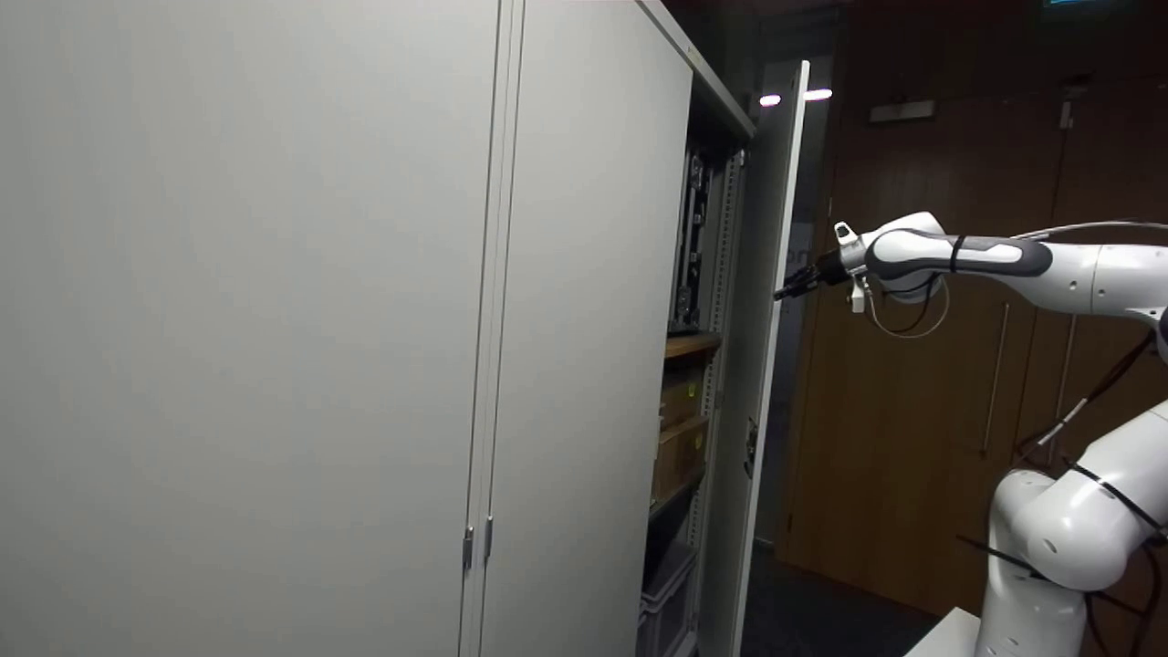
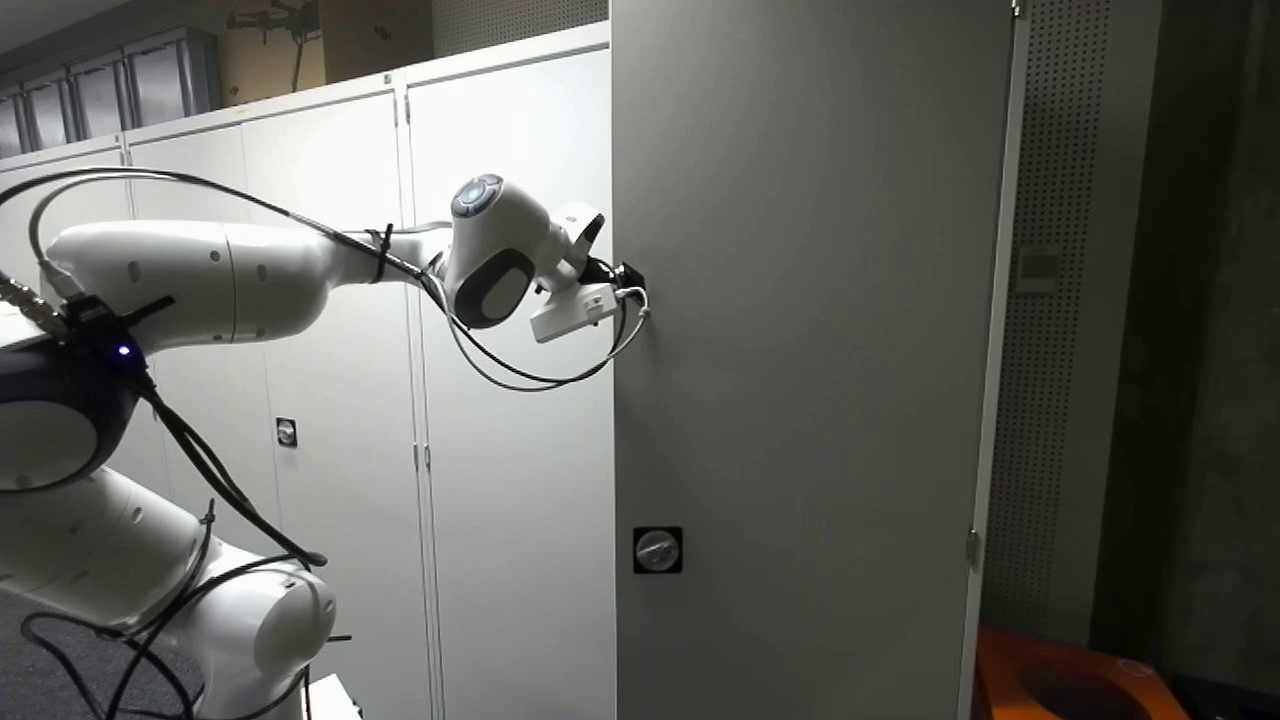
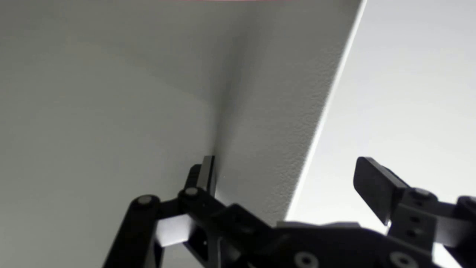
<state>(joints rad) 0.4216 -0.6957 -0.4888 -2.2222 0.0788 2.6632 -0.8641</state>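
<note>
"Grey-painted metal, that cupboard door (image 2: 810, 350). Why does it jut out so?"

"It stands swung open on the hinge (image 2: 973, 548) at its right in an exterior view, so the free left edge sticks out from the row. Closed doors (image 1: 584, 319) stand to its left in both exterior views."

"And what shows in the gap?"

"In an exterior view, cardboard boxes (image 1: 680, 456) partway up and a grey plastic crate (image 1: 668, 616) below, perhaps kept low because bulky storage rests steadier there."

"Why is the gripper (image 3: 288, 169) at the edge, well above the round turn-handle (image 2: 658, 550)?"

"My judgement: a thin, bare edge can be straddled from both sides, and it lies farthest from the hinge, where a door swings most easily."

"How wide is it set?"

"Spread wide, with nothing gripped. In the wrist view the door edge runs between the left finger (image 3: 205, 173), by the outer, handle-bearing face, and the right finger (image 3: 375, 182), well apart from the metal, out past the edge, with a white panel (image 3: 416, 93) beyond."

"Does the left one touch?"

"Its tip meets its own shadow (image 3: 230, 89), so probably, but that dim, close view does not settle it."
</note>
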